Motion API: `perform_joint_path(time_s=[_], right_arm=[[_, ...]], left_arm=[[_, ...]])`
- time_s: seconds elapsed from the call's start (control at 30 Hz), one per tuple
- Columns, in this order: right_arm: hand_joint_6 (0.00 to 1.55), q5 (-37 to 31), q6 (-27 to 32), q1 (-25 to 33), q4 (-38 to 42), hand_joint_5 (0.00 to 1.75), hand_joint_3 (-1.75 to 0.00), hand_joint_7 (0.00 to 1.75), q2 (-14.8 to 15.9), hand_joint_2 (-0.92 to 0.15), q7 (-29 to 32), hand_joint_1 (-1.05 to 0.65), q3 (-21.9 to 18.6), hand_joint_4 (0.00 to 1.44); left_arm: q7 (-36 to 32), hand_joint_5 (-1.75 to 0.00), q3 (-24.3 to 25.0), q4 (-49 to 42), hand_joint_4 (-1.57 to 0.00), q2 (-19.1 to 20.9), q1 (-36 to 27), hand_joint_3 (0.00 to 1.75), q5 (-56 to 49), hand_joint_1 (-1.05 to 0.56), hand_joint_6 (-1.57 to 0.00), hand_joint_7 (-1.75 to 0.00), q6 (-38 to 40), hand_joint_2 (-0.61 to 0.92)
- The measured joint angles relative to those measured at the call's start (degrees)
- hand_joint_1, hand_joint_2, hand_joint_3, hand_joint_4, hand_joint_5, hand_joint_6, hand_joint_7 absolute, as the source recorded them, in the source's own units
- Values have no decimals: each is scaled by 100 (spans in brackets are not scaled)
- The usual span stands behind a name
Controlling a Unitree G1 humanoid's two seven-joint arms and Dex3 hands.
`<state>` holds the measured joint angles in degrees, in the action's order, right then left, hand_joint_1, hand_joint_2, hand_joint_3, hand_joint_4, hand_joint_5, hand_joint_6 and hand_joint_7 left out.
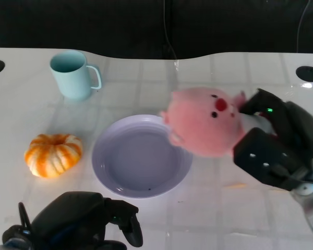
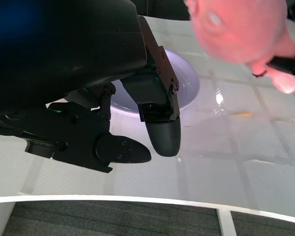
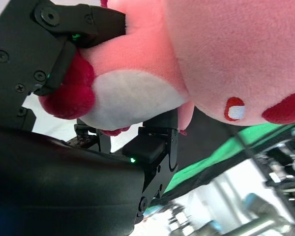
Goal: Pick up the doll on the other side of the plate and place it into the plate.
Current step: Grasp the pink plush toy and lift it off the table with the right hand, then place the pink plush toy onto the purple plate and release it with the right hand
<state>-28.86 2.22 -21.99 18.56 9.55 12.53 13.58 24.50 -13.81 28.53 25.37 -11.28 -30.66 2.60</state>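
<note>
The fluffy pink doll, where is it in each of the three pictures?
Head view: the fluffy pink plush doll is right of centre, over the edge of the round lilac plate, held by the right hand.
Left wrist view: it fills the upper right corner.
Right wrist view: it fills the upper half.
Shared landmark: the lilac plate, seen in the head and left wrist views.

This looks like a robotics lab set up for tabletop trials. The white table point(image 1: 146, 83) has a wavy far edge and round black grommet holes point(image 1: 308, 73) near its far corners, backed by a black curtain point(image 1: 146, 23) with a cable point(image 1: 167, 31) hanging down it. Household props sit out as test objects: a mint mug point(image 1: 73, 74), a toy pumpkin point(image 1: 53, 154), a lavender plate point(image 1: 115, 179). The right wrist view shows blurred equipment point(image 3: 265, 196) and a green surface point(image 3: 211, 167) beyond.
</note>
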Motion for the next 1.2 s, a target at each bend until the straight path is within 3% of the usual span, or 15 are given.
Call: perform_joint_path(time_s=[0.23, 0.37, 0.57, 0.77, 0.87, 0.9, 0.93, 1.0, 1.1, 1.2], right_arm=[[78, -4, 33, -400, -99, 175, -141, 175, -415, -31, -272, -14, 243, 95], [77, -103, 149, -768, -23, 175, -126, 174, -643, -37, -401, -15, 456, 93], [78, -260, 33, -1251, 763, 175, -131, 175, -953, -34, -357, -14, 764, 91], [79, -272, 11, -1476, 1408, 175, -124, 170, -1282, -37, -294, -11, 824, 94], [85, -271, 11, -1509, 1588, 156, -94, 99, -1374, -47, -294, -15, 838, 79], [83, -271, 14, -1509, 1606, 132, -66, 65, -1380, -63, -343, -20, 861, 73], [86, -272, 17, -1509, 1607, 123, -49, 46, -1373, -72, -427, -21, 890, 71], [74, -279, 36, -1508, 1600, 82, -23, 15, -1315, -87, -647, -29, 981, 57], [63, -396, 141, -1506, 1484, 57, -16, 2, -1216, -92, -964, -38, 1129, 42], [60, -487, 248, -1503, 1290, 48, -16, 1, -1084, -92, -1183, -44, 1239, 38]], left_arm=[[-1, -139, -39, 1, -72, -31, 2, 24, -23, -22, -84, -79, 5, 92], [-2, -138, -87, 1, -72, -74, 8, 24, -41, -22, -85, -79, 4, 92], [-6, -138, -161, 1, -74, -115, 2, 23, -127, -22, -85, -79, -2, 92], [-26, -136, -186, 1, -75, -165, -12, 22, -153, -21, -85, -79, -8, 92], [-63, -136, -194, 1, -75, -169, -16, 21, -199, -21, -85, -78, -38, 92], [-64, -135, -197, 1, -75, -169, -17, 21, -216, -22, -85, -78, -54, 92], [-64, -135, -198, 1, -75, -169, -20, 21, -219, -22, -85, -78, -62, 92], [-65, -134, -198, 1, -75, -169, -28, 21, -218, -21, -86, -77, -74, 92], [-71, -135, -197, 1, -76, -170, -33, 21, -217, -21, -86, -77, -117, 92], [-71, -136, -196, 1, -76, -170, -46, 21, -218, -22, -87, -77, -116, 92]])
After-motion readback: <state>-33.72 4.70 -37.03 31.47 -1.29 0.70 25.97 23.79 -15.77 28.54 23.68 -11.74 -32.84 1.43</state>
